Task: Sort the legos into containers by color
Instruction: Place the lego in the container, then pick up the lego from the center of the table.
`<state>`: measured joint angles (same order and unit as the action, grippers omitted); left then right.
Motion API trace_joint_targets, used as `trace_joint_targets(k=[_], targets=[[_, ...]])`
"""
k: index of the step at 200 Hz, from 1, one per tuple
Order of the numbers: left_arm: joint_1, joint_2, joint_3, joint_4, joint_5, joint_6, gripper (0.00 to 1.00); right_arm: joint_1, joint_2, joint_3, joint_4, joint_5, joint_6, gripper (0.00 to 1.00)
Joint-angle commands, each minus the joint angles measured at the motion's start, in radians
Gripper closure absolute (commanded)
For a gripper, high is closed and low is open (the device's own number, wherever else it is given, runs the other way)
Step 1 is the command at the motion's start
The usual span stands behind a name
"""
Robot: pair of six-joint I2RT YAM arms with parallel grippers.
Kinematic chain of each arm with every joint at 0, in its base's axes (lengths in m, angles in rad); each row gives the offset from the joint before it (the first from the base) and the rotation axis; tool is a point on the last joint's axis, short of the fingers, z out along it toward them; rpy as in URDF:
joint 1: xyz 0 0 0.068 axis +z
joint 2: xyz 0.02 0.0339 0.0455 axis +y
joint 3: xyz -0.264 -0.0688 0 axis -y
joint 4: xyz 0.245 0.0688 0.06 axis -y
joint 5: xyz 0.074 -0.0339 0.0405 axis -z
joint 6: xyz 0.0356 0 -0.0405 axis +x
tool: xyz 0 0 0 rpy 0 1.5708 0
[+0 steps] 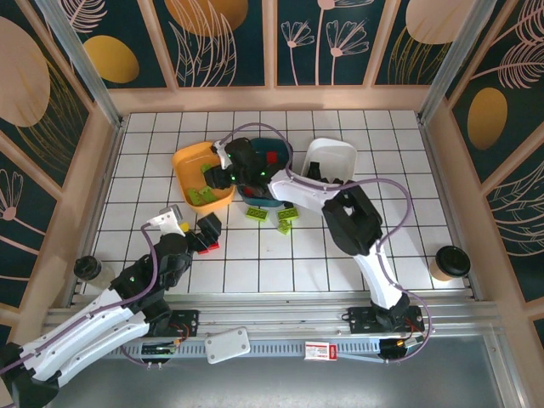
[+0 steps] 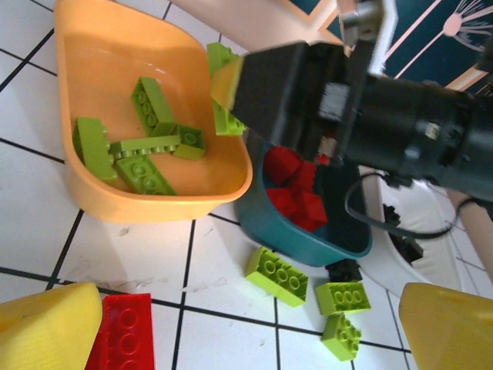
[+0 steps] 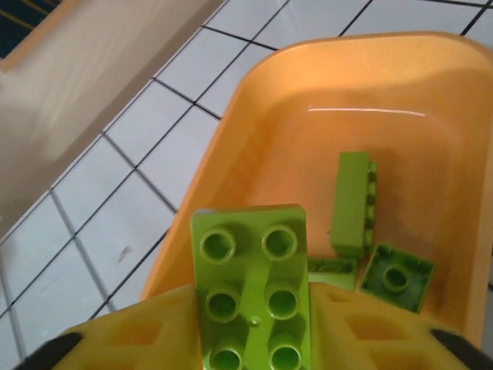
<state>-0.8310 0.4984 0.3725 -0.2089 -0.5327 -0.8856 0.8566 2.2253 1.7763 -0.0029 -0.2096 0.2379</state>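
Right gripper [image 3: 250, 335]: lime brick [image 3: 250, 262] upright between the pads; pinched or loose, impossible to tell. Beyond, toward one o'clock, orange tray [image 3: 231, 127] holding other green bricks [image 3: 354, 200]. Could clip the near rim and bounce onto the tiles [image 3: 115, 200] if dropped from here. Left gripper [image 2: 246, 339] spread wide above a red brick [image 2: 123, 335].

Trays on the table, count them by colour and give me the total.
Orange tray: 1
Teal tray: 1
White tray: 1
Total: 3
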Motion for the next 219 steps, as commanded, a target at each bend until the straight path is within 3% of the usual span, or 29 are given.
trace_joint_targets(k=[1,35,84,126,168,219], targets=[[0.003,-0.001,0.011,-0.040,-0.007,-0.007,0.01,-0.013,0.033,0.114,-0.036,0.001,0.014,0.41],[0.003,0.010,0.007,-0.012,0.026,0.009,0.01,-0.019,-0.089,-0.019,0.038,0.044,0.042,0.35],[0.003,0.132,0.007,0.084,0.101,0.048,0.02,-0.014,-0.488,-0.562,0.210,0.186,0.108,0.35],[0.004,0.246,0.029,0.147,0.129,0.071,0.02,0.014,-0.716,-0.862,0.055,0.398,0.169,0.33],[0.003,0.267,0.010,0.185,0.135,0.067,0.01,0.051,-0.738,-1.005,-0.042,0.501,0.255,0.30],[0.003,0.274,-0.008,0.183,0.129,0.040,0.01,0.090,-0.613,-0.982,-0.002,0.601,0.332,0.25]])
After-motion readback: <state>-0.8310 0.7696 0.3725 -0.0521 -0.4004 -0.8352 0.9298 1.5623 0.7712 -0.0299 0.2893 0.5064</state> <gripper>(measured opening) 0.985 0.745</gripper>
